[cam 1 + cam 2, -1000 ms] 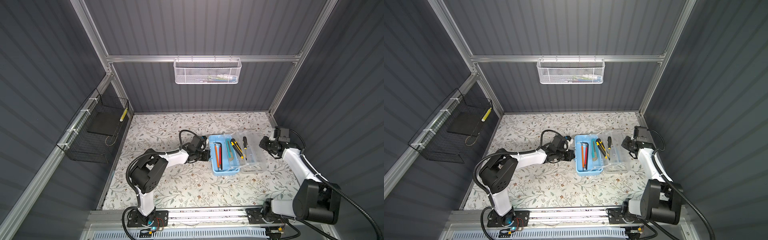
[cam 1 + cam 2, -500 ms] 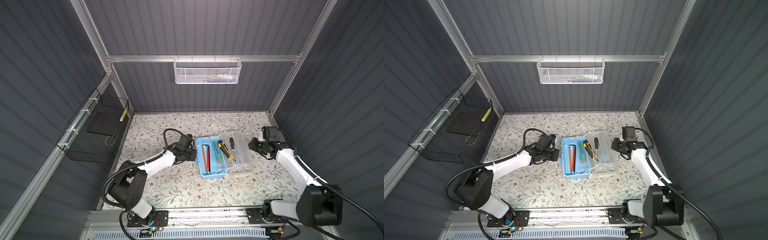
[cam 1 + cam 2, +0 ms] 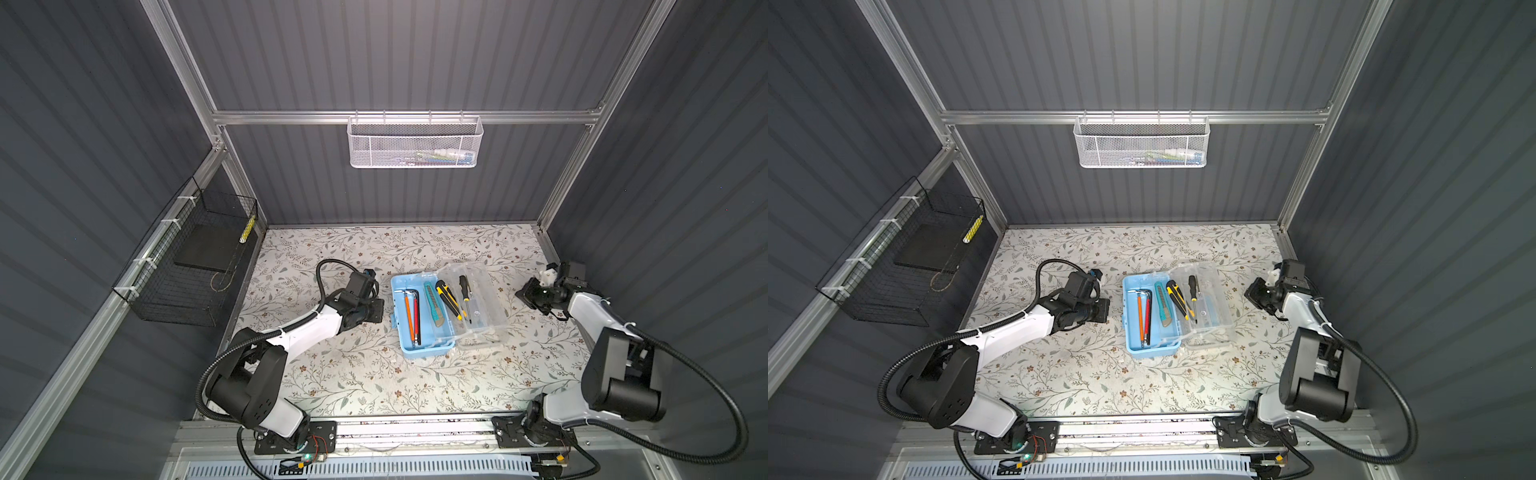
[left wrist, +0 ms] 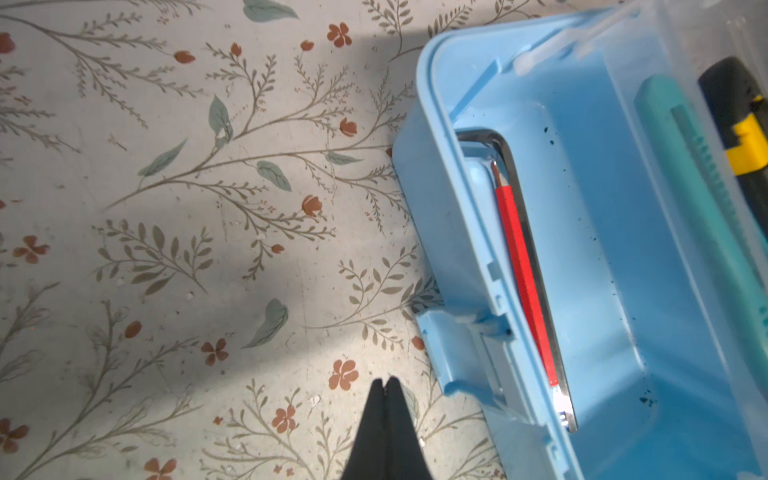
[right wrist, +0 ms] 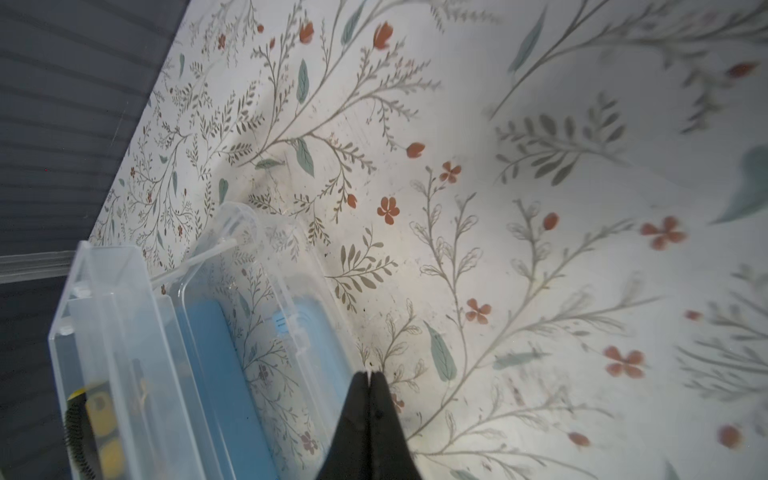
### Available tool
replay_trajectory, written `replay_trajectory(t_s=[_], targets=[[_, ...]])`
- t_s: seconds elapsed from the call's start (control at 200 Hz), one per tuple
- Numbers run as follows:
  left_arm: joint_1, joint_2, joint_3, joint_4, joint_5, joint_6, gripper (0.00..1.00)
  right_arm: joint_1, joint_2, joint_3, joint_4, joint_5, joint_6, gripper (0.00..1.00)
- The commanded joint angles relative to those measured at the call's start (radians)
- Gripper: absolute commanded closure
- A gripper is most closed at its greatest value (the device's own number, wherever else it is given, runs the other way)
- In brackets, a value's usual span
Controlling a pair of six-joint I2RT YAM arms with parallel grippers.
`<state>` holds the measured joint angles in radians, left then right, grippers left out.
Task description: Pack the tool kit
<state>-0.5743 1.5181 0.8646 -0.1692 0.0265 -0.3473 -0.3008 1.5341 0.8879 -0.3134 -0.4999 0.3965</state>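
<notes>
On the floral surface (image 3: 332, 374) sits the light-blue tool kit (image 3: 419, 353), its clear lid (image 3: 482, 299) open. It lies between the left hand (image 3: 376, 311) and right hand (image 3: 524, 296), touching neither; both are pressed together, empty.

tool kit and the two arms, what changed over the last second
The tool kit slid left across the table, then stayed there, slightly turned. The left gripper drew back from its side, shut and empty. The right gripper moved in, then pulled away from the clear lid, closing on nothing. The lid stays open and the tools stay inside.
</notes>
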Motion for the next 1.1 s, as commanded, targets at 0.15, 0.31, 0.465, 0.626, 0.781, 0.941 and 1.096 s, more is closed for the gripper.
replay_trajectory(t_s=[0.15,0.31,0.465,0.626,0.781,0.941,1.096], targets=[[0.004,-0.023,-0.082,0.195,0.073,0.034,1.00,-0.004,0.173,-0.009,0.133,-0.239,0.013,1.00],[0.004,0.020,-0.106,0.258,0.110,0.022,1.00,0.002,0.204,-0.027,0.143,-0.260,-0.001,1.00],[0.004,0.049,-0.125,0.341,0.152,0.013,1.00,0.001,0.239,-0.042,0.152,-0.306,-0.012,1.00],[0.004,0.080,-0.124,0.386,0.205,0.007,1.00,0.002,0.252,-0.062,0.214,-0.357,0.033,1.00],[0.004,0.088,-0.124,0.397,0.238,0.005,1.00,0.008,0.261,-0.076,0.256,-0.410,0.057,1.00],[0.004,0.089,-0.134,0.428,0.273,-0.004,1.00,0.009,0.251,-0.082,0.241,-0.422,0.052,1.00],[0.004,0.105,-0.136,0.453,0.296,-0.018,1.00,0.014,0.231,-0.111,0.284,-0.468,0.083,1.00]])
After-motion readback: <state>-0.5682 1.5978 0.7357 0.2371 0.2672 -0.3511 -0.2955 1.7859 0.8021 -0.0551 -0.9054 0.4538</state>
